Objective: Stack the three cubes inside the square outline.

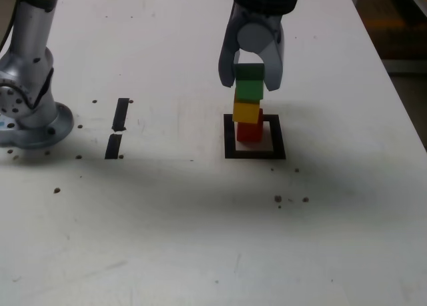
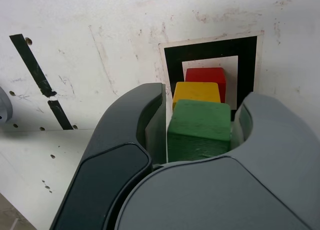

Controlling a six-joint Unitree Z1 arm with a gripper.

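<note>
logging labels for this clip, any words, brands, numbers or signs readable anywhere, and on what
None: no readable text in either view.
The green cube, yellow cube and red cube have plain faces.
The tool and the arm base show no brand or label.
The square outline and two black strips on the table are bare tape, unlettered.

White table (image 1: pixel 200 239) fills nearly all of the exterior view, surface scuffed and scratched, dotted with small dark holes and specks (image 1: pixel 291 200). Two short black tape strips (image 1: pixel 117 128) lie end to end on it. Soft broad shadow crosses the tabletop. Past the table edge at the exterior view's right, brownish floor (image 1: pixel 410 106) and some dark furniture or equipment (image 1: pixel 393 26), too blurred to identify. Light even, source unseen.
</note>
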